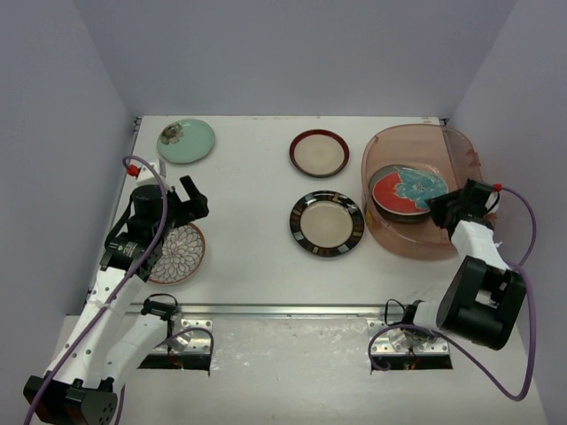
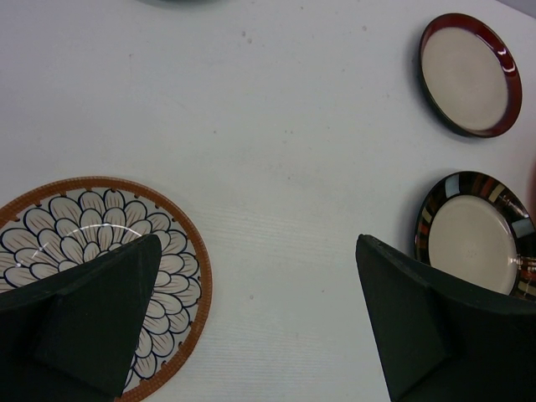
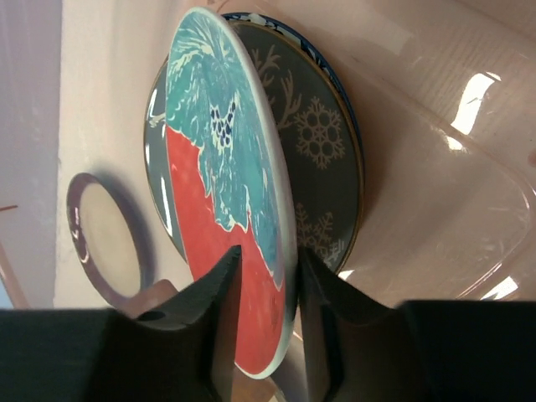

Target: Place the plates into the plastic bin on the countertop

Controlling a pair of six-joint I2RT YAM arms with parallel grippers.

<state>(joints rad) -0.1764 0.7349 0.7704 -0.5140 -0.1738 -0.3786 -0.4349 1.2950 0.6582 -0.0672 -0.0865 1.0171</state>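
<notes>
The pinkish plastic bin (image 1: 461, 150) stands at the right of the white countertop (image 1: 248, 186). My right gripper (image 1: 440, 208) is opening to let go of the rim of the red-teal floral plate (image 1: 409, 190), which is tilted over the stack in the bin. In the right wrist view my right gripper (image 3: 268, 255) straddles this plate (image 3: 226, 167) above the grey snowflake plate (image 3: 322, 159). A blue-white rim (image 3: 276, 25) shows beneath. My left gripper (image 1: 188, 205) is open and empty over the brown-white petal plate (image 1: 182, 257); the left wrist view shows the gripper (image 2: 258, 243) beside that plate (image 2: 84, 226).
The mint green plate (image 1: 186, 140) lies at the back left. The maroon-rimmed plate (image 1: 319, 152) and the black-rimmed plate (image 1: 326, 223) lie mid-table, left of the bin; both show in the left wrist view (image 2: 469, 74) (image 2: 473, 239). A metal edge (image 1: 266, 309) runs along the front.
</notes>
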